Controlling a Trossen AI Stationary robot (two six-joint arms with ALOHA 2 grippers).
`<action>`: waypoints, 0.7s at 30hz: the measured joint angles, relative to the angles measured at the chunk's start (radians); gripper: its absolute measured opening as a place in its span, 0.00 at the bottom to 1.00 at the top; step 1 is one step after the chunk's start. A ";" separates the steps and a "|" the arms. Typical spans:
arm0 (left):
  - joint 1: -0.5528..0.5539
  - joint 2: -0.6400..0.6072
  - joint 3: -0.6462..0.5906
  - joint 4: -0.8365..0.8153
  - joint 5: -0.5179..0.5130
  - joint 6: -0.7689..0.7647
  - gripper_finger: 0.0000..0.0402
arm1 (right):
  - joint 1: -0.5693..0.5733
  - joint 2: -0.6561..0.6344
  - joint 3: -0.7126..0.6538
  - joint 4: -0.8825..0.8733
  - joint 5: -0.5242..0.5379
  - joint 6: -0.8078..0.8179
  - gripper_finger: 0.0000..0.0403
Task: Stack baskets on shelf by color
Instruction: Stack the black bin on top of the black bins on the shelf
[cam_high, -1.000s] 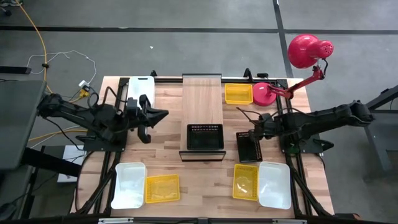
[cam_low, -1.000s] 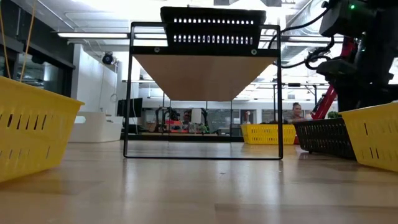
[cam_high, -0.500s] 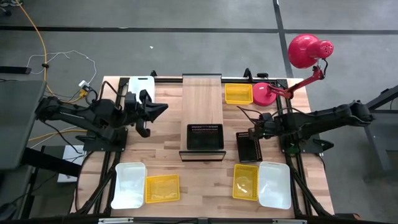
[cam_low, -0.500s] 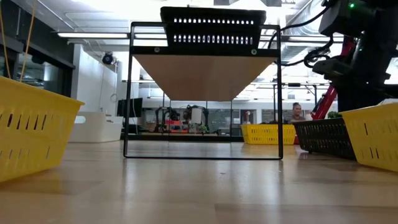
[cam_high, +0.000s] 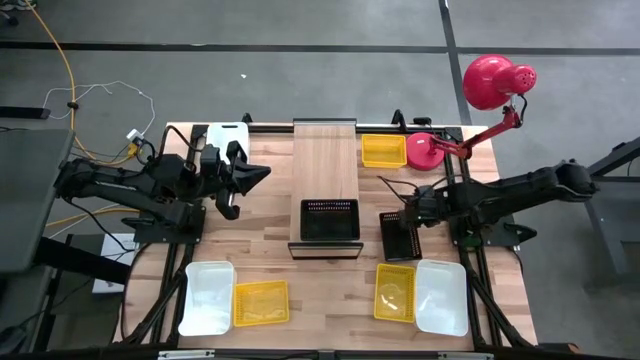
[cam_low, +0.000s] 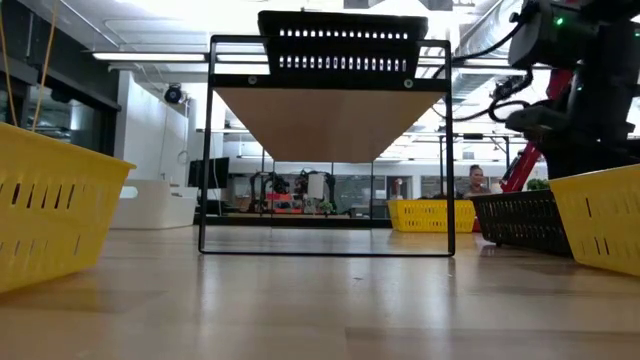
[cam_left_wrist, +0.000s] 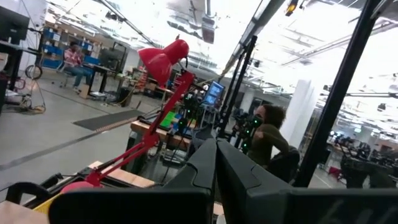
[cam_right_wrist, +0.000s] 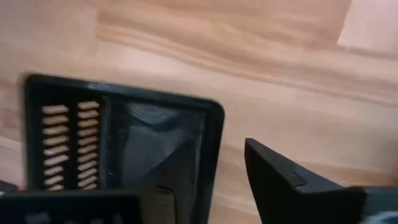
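Right gripper (cam_high: 408, 212) sat parted astride the end wall of the black basket (cam_high: 398, 236) on the table, one finger inside, not yet clamped. Thin wall: could slip or tip when lifted. Beyond, another black basket (cam_high: 330, 218) already on the shelf (cam_high: 325, 160). Left gripper (cam_high: 262, 171) clenched, empty.

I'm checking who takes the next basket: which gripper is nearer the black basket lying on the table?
Right. The right gripper is at the black basket on the table; the left gripper hangs shut, far across the shelf.
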 joint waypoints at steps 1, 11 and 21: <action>0.000 0.000 0.000 0.001 0.000 0.000 0.00 | 0.000 0.014 0.000 0.008 -0.011 0.000 0.35; 0.000 0.000 0.000 0.000 0.000 0.000 0.00 | 0.000 0.063 0.000 0.051 0.022 -0.028 0.17; 0.000 0.000 0.000 0.008 -0.015 0.000 0.00 | -0.029 -0.051 0.189 -0.028 0.217 -0.195 0.01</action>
